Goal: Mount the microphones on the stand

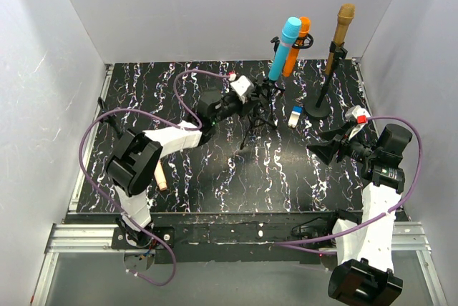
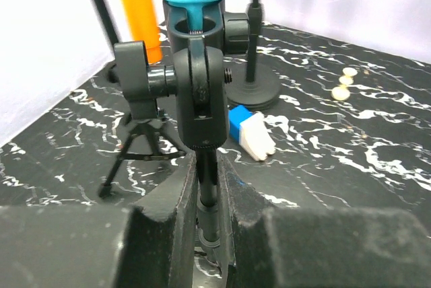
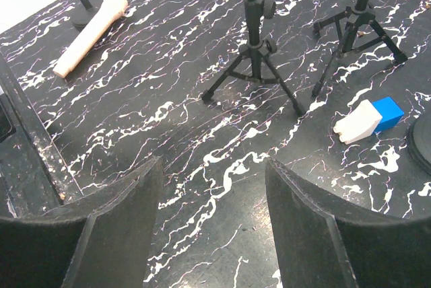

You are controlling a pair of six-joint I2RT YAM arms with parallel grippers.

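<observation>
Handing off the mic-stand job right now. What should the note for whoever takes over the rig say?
Left gripper: shut on the pole of the tripod stand carrying the light blue microphone.
Right gripper: open, empty, above the table.
Done: light blue microphone, orange microphone and gold microphone are up in stands.
Left: pale pink-beige microphone lies flat on the table by the left arm, not yet mounted.
</observation>
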